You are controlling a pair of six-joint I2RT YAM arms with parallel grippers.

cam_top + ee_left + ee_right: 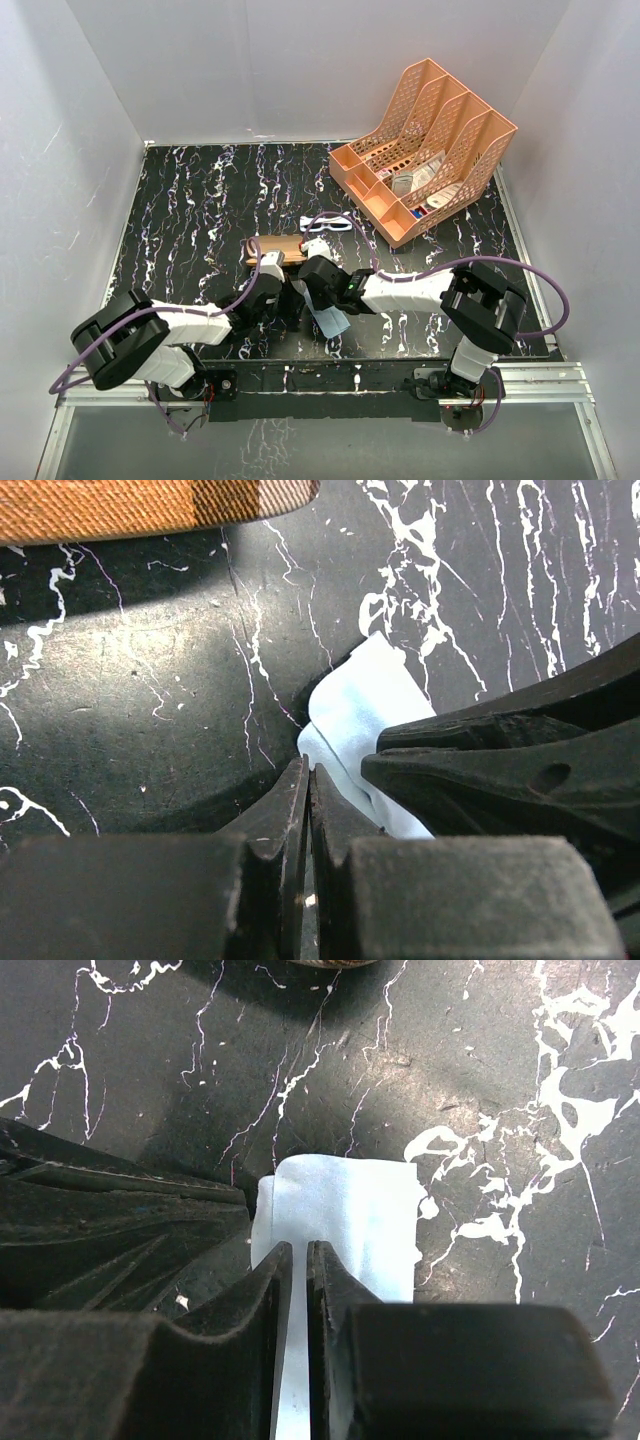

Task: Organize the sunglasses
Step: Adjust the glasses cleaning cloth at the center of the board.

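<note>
Black white-veined table (pixel 180 220) fills your view between pale walls. At its far right corner stands an orange slotted organizer (pixel 482 150) with small items in its front bins, too small to make out. Both arms reach in from the near edge and meet at mid-table, wrists nearly touching. Just beyond them lies the brown plaid case (pixel 288 246), flat, its near edge partly hidden by the left wrist. The light blue cloth (pixel 330 318) sits between the two grippers. The sunglasses (pixel 327 224) rest on the table just past the case's right end, between case and organizer, white frame, well clear of both sets of fingers. Left gripper (pixel 305 780): fingers pressed together, and the cloth's edge runs in under the tips with a pale sliver showing in the seam, so you have it pinched. Right gripper (pixel 298 1255): fingers stand a thin slit apart, cloth showing through the slit; you cannot tell from the wrist view whether the pads touch it.
</note>
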